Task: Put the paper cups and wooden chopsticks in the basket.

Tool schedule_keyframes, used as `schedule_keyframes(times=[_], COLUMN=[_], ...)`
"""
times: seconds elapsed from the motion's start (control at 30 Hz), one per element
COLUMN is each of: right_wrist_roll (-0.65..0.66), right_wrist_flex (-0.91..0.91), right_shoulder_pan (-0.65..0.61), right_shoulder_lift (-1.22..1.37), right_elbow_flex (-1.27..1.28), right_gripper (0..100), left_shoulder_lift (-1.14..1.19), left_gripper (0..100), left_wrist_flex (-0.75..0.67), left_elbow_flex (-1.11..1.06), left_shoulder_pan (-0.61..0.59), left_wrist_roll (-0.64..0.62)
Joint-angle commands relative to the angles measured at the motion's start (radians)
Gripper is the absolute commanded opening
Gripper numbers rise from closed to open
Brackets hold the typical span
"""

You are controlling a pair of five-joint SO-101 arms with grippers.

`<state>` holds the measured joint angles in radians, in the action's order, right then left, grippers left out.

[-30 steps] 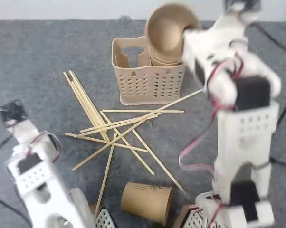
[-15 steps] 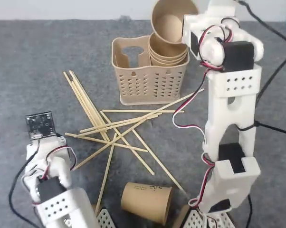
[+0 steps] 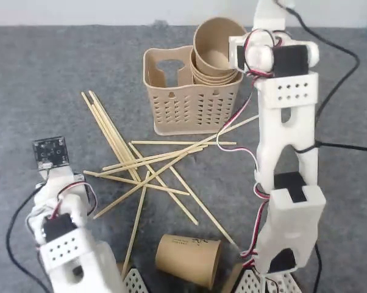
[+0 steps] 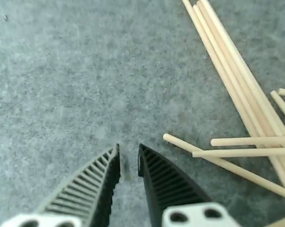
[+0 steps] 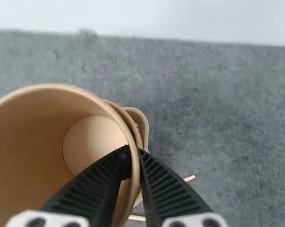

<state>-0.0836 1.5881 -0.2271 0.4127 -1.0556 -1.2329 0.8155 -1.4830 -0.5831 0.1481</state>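
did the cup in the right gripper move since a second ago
Yes. The paper cup held by the right gripper has come down and turned upright, onto the stack of cups in the basket, which stayed put.

The beige slotted plastic basket (image 3: pixel 189 110) is hiding the lower halves of the nested tan paper cups (image 3: pixel 215 64); pale wooden chopsticks (image 4: pixel 230 71) are running off the left wrist view's edge.

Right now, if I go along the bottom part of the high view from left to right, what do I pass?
left arm → a wooden chopstick → a paper cup lying on its side → right arm
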Motion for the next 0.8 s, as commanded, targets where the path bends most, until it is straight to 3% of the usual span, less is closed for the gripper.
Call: schedule_keyframes(times=[0.0,0.1,0.17,0.47,0.63,0.77], right_wrist_roll=[0.026,0.026,0.026,-0.049,-0.052,-0.048], right_wrist_flex=[0.005,0.045,0.088,0.214,0.214,0.214], right_shoulder_pan=[0.013,0.001,-0.013,-0.002,0.030,0.021], right_shoulder_lift=[-0.019,-0.021,-0.021,-0.036,-0.170,-0.363], right_elbow_flex=[-0.031,-0.040,-0.094,-0.514,-0.391,-0.014], right_gripper=[12.3,29.6,35.6,35.9,21.7,2.8], left_shoulder_lift=[0.161,0.207,0.212,0.218,0.219,0.219], left_gripper=[7,7,7,7,7,7], left_wrist_flex=[-0.080,-0.091,-0.098,-0.098,-0.098,-0.098], left_elbow_flex=[0.088,0.107,0.107,0.107,0.107,0.107], left_shoulder_pan=[0.003,0.003,0.003,0.003,0.003,0.003], left_wrist_roll=[0.008,0.008,0.009,0.012,0.012,0.011])
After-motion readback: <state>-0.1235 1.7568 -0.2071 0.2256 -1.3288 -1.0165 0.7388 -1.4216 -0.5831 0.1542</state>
